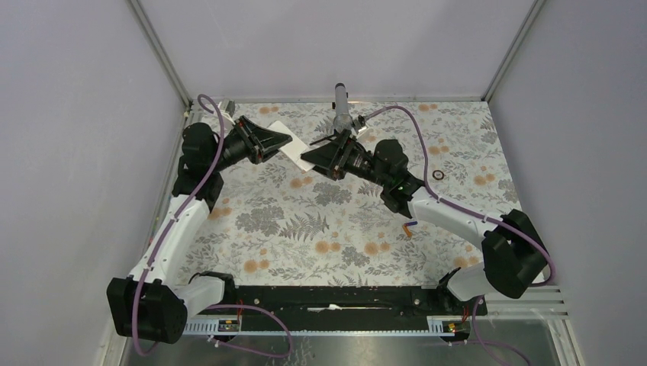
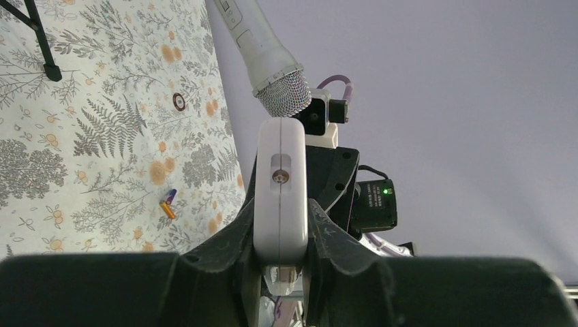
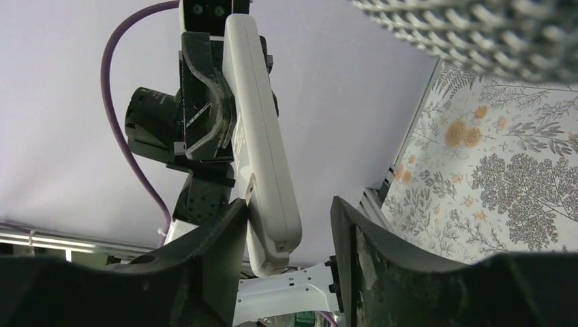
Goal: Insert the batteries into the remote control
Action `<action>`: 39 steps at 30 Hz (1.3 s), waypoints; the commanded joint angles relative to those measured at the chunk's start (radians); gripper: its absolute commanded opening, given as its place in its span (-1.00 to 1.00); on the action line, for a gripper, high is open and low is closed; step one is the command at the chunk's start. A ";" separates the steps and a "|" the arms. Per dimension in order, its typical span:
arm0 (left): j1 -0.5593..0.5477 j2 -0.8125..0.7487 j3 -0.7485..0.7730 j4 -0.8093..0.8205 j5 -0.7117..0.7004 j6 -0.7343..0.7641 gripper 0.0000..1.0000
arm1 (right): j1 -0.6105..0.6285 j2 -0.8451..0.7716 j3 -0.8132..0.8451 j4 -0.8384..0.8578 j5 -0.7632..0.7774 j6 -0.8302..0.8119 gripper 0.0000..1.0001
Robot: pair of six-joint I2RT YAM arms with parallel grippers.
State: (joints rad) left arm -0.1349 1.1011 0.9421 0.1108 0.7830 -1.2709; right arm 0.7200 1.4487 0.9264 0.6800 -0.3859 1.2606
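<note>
My left gripper (image 1: 281, 140) is shut on the white remote control (image 1: 296, 151) and holds it in the air above the back of the table. In the left wrist view the remote (image 2: 279, 184) shows end-on, pinched between the fingers (image 2: 281, 240). My right gripper (image 1: 317, 157) is open around the remote's free end (image 3: 267, 170). That end lies close against one finger, with a gap to the other (image 3: 290, 235). The two batteries (image 1: 410, 227), one orange and one dark blue-purple, lie together on the floral mat to the right of centre. They also show in the left wrist view (image 2: 168, 203).
A grey microphone (image 1: 341, 107) stands at the back centre, just behind the two grippers, and shows close in the left wrist view (image 2: 272, 65). A small dark ring (image 1: 439, 174) lies on the mat at right. Grey walls enclose the table on three sides.
</note>
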 commanded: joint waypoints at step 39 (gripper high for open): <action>-0.125 -0.129 0.044 -0.067 -0.158 0.430 -1.00 | -0.005 -0.127 -0.051 -0.227 0.014 0.206 -0.20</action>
State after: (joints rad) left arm -0.2501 1.0016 0.9401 0.0231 0.6506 -0.9142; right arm 0.7200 1.3285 0.8787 0.4797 -0.3683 1.4464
